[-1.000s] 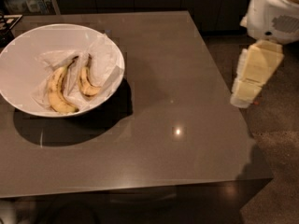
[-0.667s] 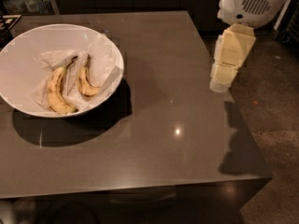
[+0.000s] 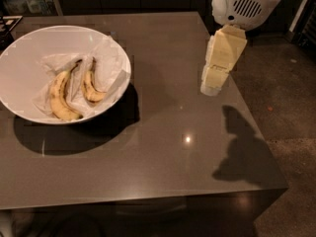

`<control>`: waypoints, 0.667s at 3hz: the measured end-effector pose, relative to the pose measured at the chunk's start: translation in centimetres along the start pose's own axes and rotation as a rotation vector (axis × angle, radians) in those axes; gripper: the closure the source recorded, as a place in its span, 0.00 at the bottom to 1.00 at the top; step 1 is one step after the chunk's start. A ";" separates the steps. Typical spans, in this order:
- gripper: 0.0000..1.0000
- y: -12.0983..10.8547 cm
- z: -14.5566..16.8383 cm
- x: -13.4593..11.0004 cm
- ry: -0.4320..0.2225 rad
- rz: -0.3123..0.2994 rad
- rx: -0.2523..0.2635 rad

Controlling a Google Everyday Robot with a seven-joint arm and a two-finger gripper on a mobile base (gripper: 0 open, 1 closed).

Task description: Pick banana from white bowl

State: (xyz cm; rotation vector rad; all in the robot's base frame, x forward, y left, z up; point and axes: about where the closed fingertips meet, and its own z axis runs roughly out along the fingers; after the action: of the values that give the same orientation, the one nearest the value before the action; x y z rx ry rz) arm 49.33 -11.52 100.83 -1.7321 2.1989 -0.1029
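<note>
The white bowl (image 3: 29, 107) sits on the left of the dark table (image 3: 163, 147), lined with crumpled white paper. Two spotted yellow bananas lie in it: a larger one (image 3: 58, 97) on the left and a smaller one (image 3: 92, 88) to its right. My gripper (image 3: 213, 85) hangs from the white arm housing (image 3: 244, 4) over the table's right side, well to the right of the bowl and above the tabletop. It holds nothing.
The table's right edge (image 3: 252, 117) runs just right of the gripper, with speckled floor (image 3: 291, 102) beyond. Dark cabinets and shelves stand behind the table. The gripper's shadow (image 3: 242, 147) falls on the table's front right corner.
My gripper and arm have moved left, from beyond the table's right edge to over the table's right side, closer to the bowl. The bowl and bananas have not moved.
</note>
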 end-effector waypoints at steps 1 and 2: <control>0.00 0.9 1.1 -2.9 0.016 -0.003 -0.020; 0.00 2.2 1.4 -5.6 0.055 -0.049 -0.036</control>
State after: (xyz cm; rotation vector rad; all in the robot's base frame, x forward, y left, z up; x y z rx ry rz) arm 48.79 -5.44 100.18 -1.8235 2.2106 -0.1242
